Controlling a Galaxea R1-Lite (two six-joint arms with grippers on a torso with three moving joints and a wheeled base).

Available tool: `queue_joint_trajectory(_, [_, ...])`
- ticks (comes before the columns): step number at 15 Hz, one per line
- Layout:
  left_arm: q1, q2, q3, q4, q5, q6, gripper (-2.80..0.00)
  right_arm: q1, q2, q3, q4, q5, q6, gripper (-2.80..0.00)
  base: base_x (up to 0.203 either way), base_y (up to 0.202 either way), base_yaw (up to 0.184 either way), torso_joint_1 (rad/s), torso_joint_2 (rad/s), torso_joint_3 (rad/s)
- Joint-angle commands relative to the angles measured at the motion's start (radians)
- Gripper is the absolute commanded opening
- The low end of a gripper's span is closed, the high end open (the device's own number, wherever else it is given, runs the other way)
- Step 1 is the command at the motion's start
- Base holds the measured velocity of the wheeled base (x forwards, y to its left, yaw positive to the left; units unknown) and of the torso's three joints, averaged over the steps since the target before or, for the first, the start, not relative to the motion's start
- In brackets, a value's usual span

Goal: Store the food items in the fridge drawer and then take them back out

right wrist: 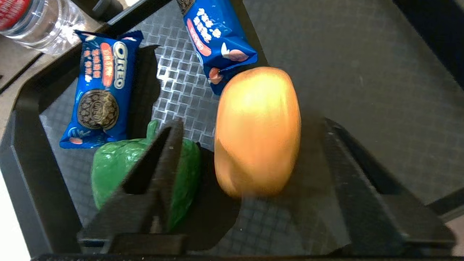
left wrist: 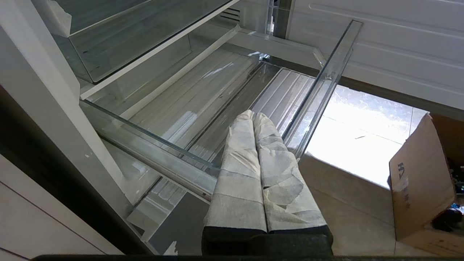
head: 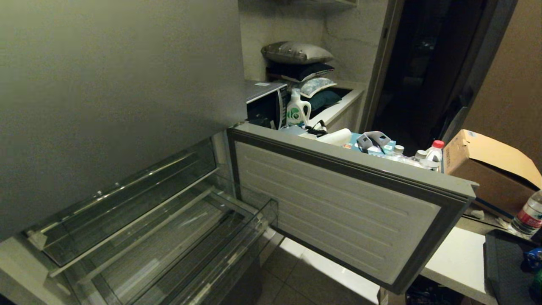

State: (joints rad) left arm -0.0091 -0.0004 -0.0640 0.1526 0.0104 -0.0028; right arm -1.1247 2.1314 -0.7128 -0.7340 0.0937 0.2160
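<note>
The right gripper (right wrist: 250, 145) hangs over a black tray (right wrist: 29, 174) with a checkered, textured floor, pointing down at it. Its two black fingers (right wrist: 159, 159) stand spread apart, one on each side of a round orange-brown food item (right wrist: 257, 130). There is a visible gap between each finger and the item, so the gripper is released and grasps nothing.

The orange-brown piece is smooth and glossy, shaped like a rounded oval, and lies on the tray floor near the tray's middle. Just beside it, partly hidden behind one finger, lies a shiny green piece (right wrist: 108, 170) shaped like a pepper. Toward the tray's edge lies a blue Oreo packet (right wrist: 99, 94), and a second blue snack packet (right wrist: 217, 40) lies with one end touching or nearly touching the orange-brown piece. A clear water bottle (right wrist: 32, 21) stands outside the tray, past its corner.

The left gripper (left wrist: 253, 119) hovers above the fridge drawer (left wrist: 224, 101), its two cloth-wrapped fingers (left wrist: 239, 163) pressed together with nothing between them. The drawer is a wide, clear plastic bin with a ribbed floor and a glossy rim, pulled out of the fridge. In the head view the fridge door (head: 338, 203) stands swung open beside the drawer, and neither arm shows there.
</note>
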Motion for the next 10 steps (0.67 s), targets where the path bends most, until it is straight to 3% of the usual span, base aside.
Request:
queue_joint_trajectory(1, [0.000,0.000,0.000,0.001,0.000,0.000,-2.80,-0.010,0.008,-0.024,-0.002,0.001,0.001,0.00,0.000,0.000,0.000,0.000,0.00,0.000])
queue_joint_trajectory(5, [0.000,0.000,0.000,0.001,0.000,0.000,-2.80,-0.064,-0.100,-0.044,0.015,0.026,-0.003,0.00,0.000,0.000,0.000,0.000,0.00,0.000])
queue_joint_trajectory(6, [0.000,0.000,0.000,0.001,0.000,0.000,-2.80,-0.073,-0.151,-0.036,0.016,0.034,-0.005,-2.80,0.000,0.000,0.000,0.000,0.00,0.000])
queue_joint_trajectory(10, [0.000,0.000,0.000,0.001,0.000,0.000,-2.80,-0.087,-0.438,0.015,0.051,0.055,-0.008,-2.80,0.000,0.000,0.000,0.000,0.00,0.000])
